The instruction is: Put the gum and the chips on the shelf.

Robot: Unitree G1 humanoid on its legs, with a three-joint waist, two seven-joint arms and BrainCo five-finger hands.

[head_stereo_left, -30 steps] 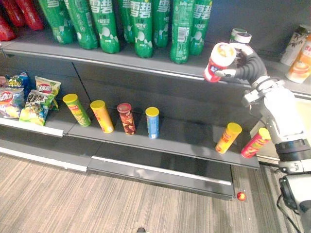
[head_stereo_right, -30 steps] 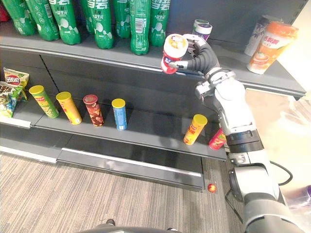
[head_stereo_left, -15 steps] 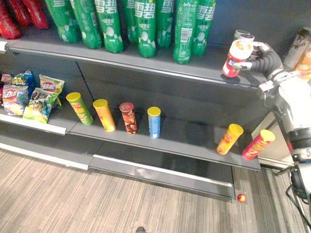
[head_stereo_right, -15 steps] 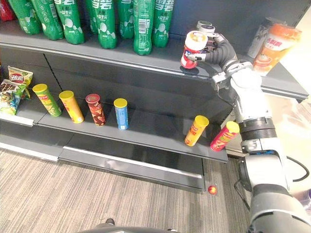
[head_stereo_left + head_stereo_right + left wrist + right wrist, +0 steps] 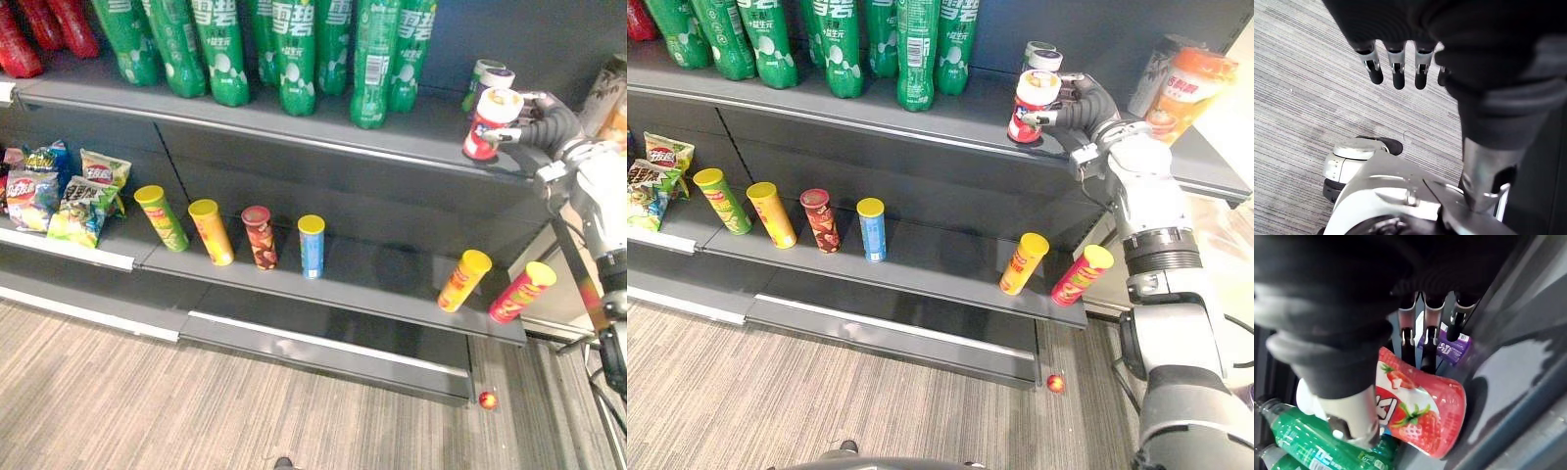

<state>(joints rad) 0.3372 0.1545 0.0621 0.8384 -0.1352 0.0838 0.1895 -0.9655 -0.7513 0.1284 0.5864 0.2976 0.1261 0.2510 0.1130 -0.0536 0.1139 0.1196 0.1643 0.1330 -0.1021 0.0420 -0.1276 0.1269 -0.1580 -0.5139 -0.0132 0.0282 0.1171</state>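
My right hand [image 5: 544, 117] is shut on a red and white gum jar [image 5: 487, 124] with strawberries on its label [image 5: 1420, 416]. The jar is upright, and its base is low over the right end of the upper shelf [image 5: 294, 132]; I cannot tell whether it touches. Just behind it stand two more gum jars [image 5: 1038, 54], one of them purple [image 5: 1449, 345]. Several chips cans stand on the lower shelf, among them a blue one [image 5: 311, 246], an orange one [image 5: 462, 279] and a red one [image 5: 521, 291]. My left hand [image 5: 1396, 73] hangs open above the carpet.
Green bottles [image 5: 294, 49] line the upper shelf to the left of the jar. Drink cups [image 5: 1176, 88] stand at its right end. Chip bags [image 5: 59, 191] lie at the lower shelf's left. A small red ball [image 5: 486, 399] lies on the carpet.
My right hand has carried the gum jar to the right and back over the upper shelf, up to the other jars. The camera shifted a little.
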